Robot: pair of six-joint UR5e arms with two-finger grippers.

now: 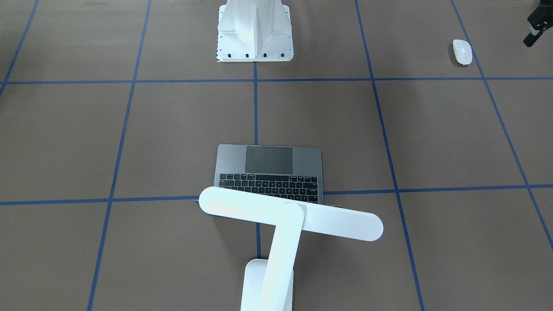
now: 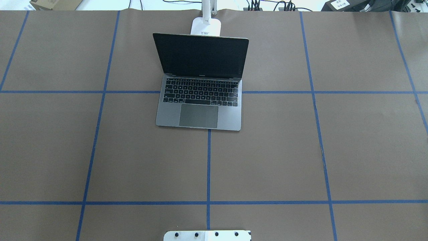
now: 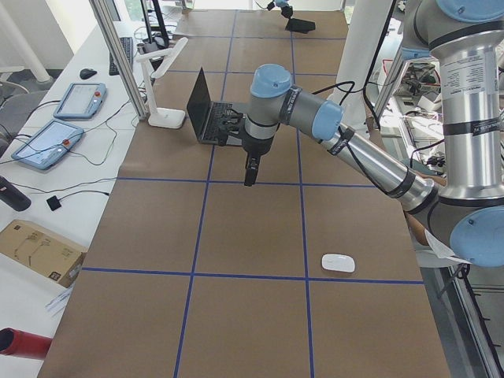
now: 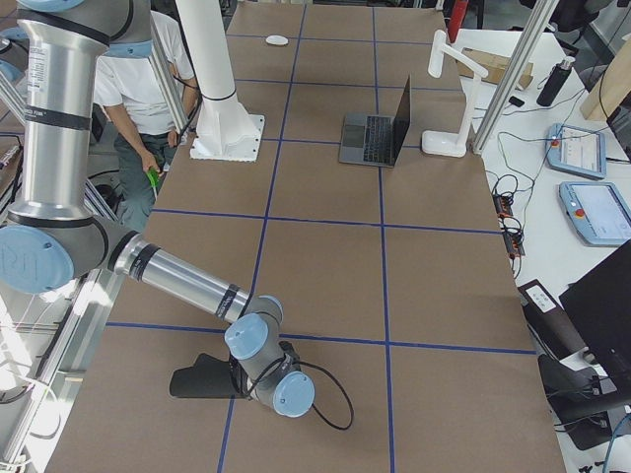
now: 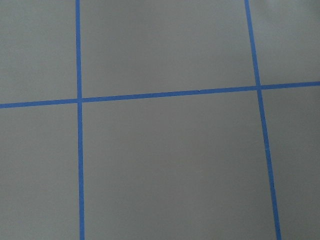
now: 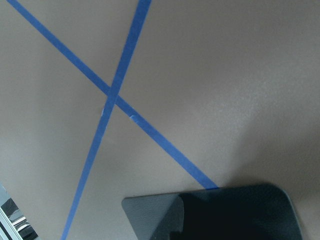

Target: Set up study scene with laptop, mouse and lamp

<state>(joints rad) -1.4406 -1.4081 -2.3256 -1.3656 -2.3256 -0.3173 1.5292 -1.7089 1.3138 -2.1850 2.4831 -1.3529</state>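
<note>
The open space-grey laptop (image 2: 200, 97) stands mid-table with its screen up; it also shows in the front view (image 1: 268, 170). The white T-shaped lamp (image 1: 289, 220) stands behind it, its base (image 2: 206, 26) at the far edge. The white mouse (image 1: 462, 52) lies near the robot's side at the left end (image 3: 338, 263). My left gripper (image 1: 535, 28) hangs above the table near the mouse, cut off by the frame edge; I cannot tell whether it is open. My right gripper (image 4: 246, 379) is low at the thin black pad (image 4: 197, 381); its fingers are hidden, so I cannot tell whether it holds the pad.
The white bolted pedestal (image 1: 255, 30) stands at the robot's side, mid-table. The black pad's corner shows in the right wrist view (image 6: 215, 215). The left wrist view holds only brown table with blue tape lines (image 5: 165, 93). A person stands behind the pedestal (image 4: 148, 89).
</note>
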